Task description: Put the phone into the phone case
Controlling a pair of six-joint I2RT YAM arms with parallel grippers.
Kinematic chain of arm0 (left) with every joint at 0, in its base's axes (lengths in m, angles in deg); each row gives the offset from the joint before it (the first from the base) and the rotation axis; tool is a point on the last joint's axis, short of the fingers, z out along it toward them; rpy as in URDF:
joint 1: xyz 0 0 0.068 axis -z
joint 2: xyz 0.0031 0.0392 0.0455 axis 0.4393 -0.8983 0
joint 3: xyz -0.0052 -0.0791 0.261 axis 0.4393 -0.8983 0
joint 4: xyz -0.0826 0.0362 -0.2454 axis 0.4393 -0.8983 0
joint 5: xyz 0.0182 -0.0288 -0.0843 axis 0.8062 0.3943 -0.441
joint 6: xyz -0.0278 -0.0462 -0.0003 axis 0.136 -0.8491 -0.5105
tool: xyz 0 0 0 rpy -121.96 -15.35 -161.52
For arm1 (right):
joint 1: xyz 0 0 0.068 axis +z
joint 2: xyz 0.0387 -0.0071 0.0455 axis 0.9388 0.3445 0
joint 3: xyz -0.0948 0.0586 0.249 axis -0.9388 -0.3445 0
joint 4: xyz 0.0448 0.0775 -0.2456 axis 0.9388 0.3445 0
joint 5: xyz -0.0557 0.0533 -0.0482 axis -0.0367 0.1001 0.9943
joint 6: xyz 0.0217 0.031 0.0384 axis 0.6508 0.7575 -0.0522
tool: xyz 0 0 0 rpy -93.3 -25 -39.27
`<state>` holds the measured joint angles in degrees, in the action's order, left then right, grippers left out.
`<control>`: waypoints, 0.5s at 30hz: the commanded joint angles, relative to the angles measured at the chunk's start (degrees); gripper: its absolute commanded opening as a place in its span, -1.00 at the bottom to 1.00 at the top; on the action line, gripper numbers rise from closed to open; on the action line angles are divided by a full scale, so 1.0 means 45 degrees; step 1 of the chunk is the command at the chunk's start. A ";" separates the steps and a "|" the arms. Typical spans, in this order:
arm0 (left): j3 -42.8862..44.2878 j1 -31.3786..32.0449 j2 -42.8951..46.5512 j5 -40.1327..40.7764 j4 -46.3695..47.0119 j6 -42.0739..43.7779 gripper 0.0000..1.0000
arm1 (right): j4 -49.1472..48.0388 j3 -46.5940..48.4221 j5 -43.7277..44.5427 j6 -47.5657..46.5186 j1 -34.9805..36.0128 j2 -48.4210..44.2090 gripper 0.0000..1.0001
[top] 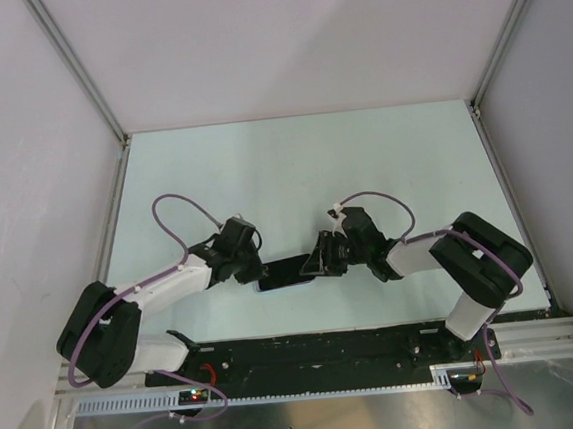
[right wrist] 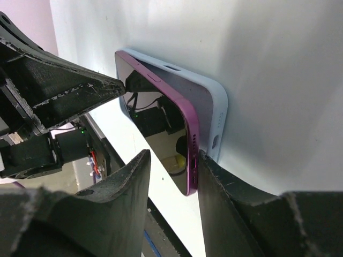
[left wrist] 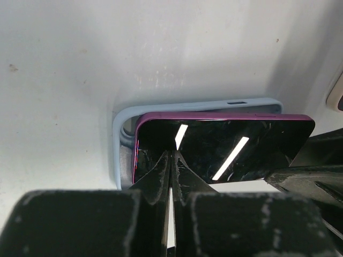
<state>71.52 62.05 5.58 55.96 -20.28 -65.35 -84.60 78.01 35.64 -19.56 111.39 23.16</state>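
I see a pale left wall (top: 10, 148) and an aluminium post (top: 72, 63) bordering the matte, pale-green worktop (top: 363, 168). The left claw (left wrist: 172, 158) has its fingers together, only a sliver between them, with the tips over the screen by the left end of the phone (left wrist: 225, 144). The phone lies screen-up near the front centre of the worktop on the phone case (left wrist: 120, 134), its purple edge proud of the blue rim. The right claw (right wrist: 174, 160) is apart, straddling the phone's end. A pale right wall (top: 558, 100) closes the cell.
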 commanded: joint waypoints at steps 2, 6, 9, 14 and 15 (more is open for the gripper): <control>-0.0341 0.0097 -0.0432 0.0152 0.0006 0.0322 -0.92 | -0.3554 0.0082 -0.1453 0.1176 0.0002 0.0739 -0.16; -0.0341 0.0092 -0.0389 0.0076 0.0030 0.0303 -0.93 | -0.4420 0.0044 -0.1586 0.1619 -0.0083 0.1216 -0.21; -0.0356 0.0101 -0.0352 0.0045 0.0042 0.0302 -0.94 | -0.4885 0.0052 -0.1551 0.1879 -0.0085 0.1498 -0.28; -0.0351 0.0094 -0.0165 -0.0006 0.0049 0.0302 -0.94 | -0.5234 0.0071 -0.1431 0.2121 -0.0077 0.1990 -0.50; -0.0336 0.0101 -0.0085 -0.0023 0.0054 0.0312 -0.94 | -0.5242 0.0075 -0.1410 0.2170 -0.0074 0.2060 -0.56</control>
<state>71.49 62.05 5.71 54.97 -19.40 -65.35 -99.33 77.36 30.68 -12.57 110.60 31.36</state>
